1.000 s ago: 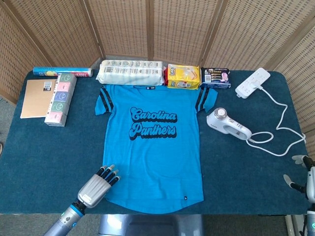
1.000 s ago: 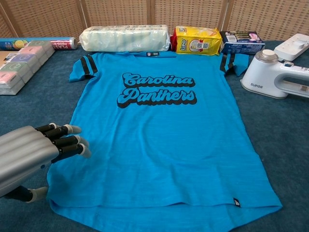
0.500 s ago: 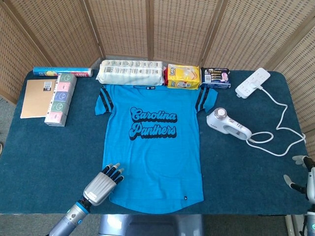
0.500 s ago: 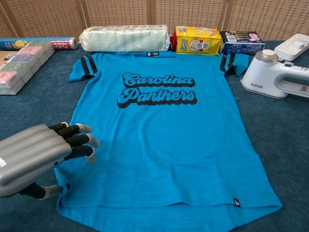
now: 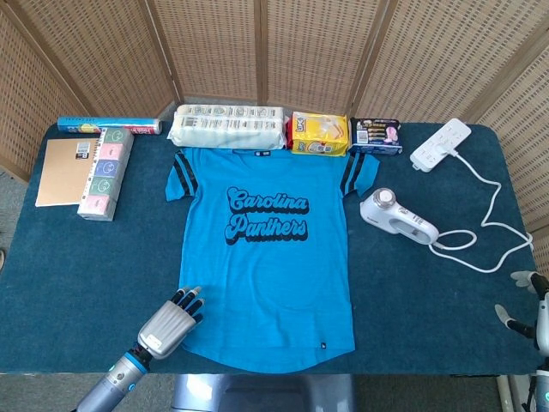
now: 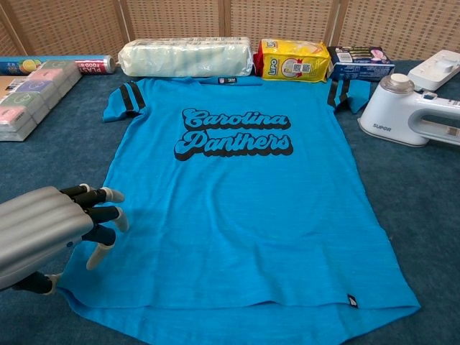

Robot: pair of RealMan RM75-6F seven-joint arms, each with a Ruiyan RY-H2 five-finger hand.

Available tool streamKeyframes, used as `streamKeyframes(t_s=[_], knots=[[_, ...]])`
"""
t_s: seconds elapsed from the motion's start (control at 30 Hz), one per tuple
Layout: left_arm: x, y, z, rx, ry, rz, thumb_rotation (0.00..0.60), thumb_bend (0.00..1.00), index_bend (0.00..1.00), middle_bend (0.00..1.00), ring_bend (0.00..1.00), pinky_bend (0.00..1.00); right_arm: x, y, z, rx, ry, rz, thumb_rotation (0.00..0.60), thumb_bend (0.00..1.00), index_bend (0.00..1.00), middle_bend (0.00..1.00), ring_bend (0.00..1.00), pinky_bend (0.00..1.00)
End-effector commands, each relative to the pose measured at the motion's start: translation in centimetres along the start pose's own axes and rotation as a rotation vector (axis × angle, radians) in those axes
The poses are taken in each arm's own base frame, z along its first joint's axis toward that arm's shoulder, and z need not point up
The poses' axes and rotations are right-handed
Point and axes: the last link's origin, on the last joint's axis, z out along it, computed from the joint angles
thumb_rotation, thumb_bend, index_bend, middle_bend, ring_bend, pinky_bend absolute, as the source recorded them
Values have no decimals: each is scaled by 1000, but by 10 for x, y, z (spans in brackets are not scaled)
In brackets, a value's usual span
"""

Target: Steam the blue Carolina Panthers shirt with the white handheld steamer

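Your left hand (image 5: 169,322) sits at the lower left hem of the blue Carolina Panthers shirt (image 5: 268,257), knuckles up, with its fingers (image 6: 100,213) curled down over the shirt's edge. You cannot tell from either view whether cloth is actually caught between the thumb and the fingers. The shirt lies flat, print side up, on the dark blue tabletop (image 5: 77,266), stretching away from that hand toward the far side.

Your right hand (image 5: 525,305) shows only at the frame's right edge in the head view, well apart from the shirt; part of the palm and wrist is visible, with a few fingers, set apart from one another with nothing between them.

The white handheld steamer (image 5: 397,216) lies on its side beyond your right hand, just off the shirt's right sleeve, its cord (image 5: 480,249) looping back to a white power strip (image 5: 441,144).

Far beyond your left hand, past the collar, a row runs across the back of the tabletop: a wrapped white roll pack (image 5: 227,126), a yellow packet (image 5: 319,133) and a dark box (image 5: 376,136). Further out on your left lie a stack of pastel boxes (image 5: 105,172), a brown notebook (image 5: 65,170) and a blue roll box (image 5: 109,126).
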Motion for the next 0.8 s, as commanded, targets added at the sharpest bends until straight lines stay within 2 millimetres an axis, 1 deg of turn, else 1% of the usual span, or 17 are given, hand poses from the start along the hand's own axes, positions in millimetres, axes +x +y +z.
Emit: streamKeyframes(t_s=[0.03,0.2,0.4,0.57,0.67,0.8], knots=[[-1,0,1,1,-3,4,600,262,609,301,135,190,0,0,0,-1,0,1,600,227,367,436,429,348],[-1,0,2,-3,-13,21,600,312,610,302,135,190,0,0,0,-2,0,8,600,228,368,438,430,349],[-1,0,3,-5,-28,17,600,430,610,302,135,190,1,0,0,-2,2,12,600,227,371,439,431,352],[-2,0,3,-3,-45,24,600,463,610,302,135,191,2,1,0,-3,6,15,600,228,372,441,432,352],[-2,0,4,-1,-53,26,600,509,609,302,135,191,3,1,-1,-5,9,17,600,227,373,444,433,351],[2,-1,5,7,-43,19,600,562,610,329,166,199,4,1,-1,-5,14,20,600,227,373,446,433,351]])
